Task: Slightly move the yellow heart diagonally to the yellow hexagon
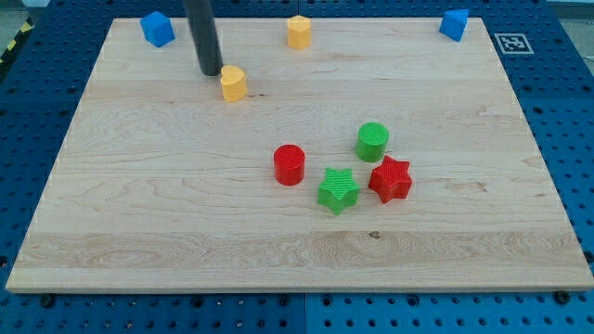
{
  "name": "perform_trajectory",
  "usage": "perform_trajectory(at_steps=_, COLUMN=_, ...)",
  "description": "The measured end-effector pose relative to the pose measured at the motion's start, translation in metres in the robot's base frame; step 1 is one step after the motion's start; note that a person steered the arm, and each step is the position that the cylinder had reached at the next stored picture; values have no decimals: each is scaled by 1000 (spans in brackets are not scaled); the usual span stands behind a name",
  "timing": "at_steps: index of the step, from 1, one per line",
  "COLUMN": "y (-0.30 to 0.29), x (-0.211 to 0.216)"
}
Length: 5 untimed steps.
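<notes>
The yellow heart [233,83] lies on the wooden board [139,204] in the upper left part of the view. The yellow hexagon [298,32] sits near the board's top edge, up and to the right of the heart. My tip [211,72] stands just left of the heart, very close to its left side; I cannot tell if it touches. The dark rod rises from there out of the view's top.
A blue cube [157,29] sits at the top left and another blue block [454,24] at the top right. Near the middle lie a red cylinder [290,165], a green cylinder [372,142], a green star [338,190] and a red star [390,179].
</notes>
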<state>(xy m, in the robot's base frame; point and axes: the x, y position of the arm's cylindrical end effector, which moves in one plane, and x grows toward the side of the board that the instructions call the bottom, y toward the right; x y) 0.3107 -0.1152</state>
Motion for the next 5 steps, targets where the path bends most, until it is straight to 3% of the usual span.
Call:
perform_trajectory(at_steps=3, y=11, x=36)
perform_trajectory(at_steps=5, y=-8, x=38)
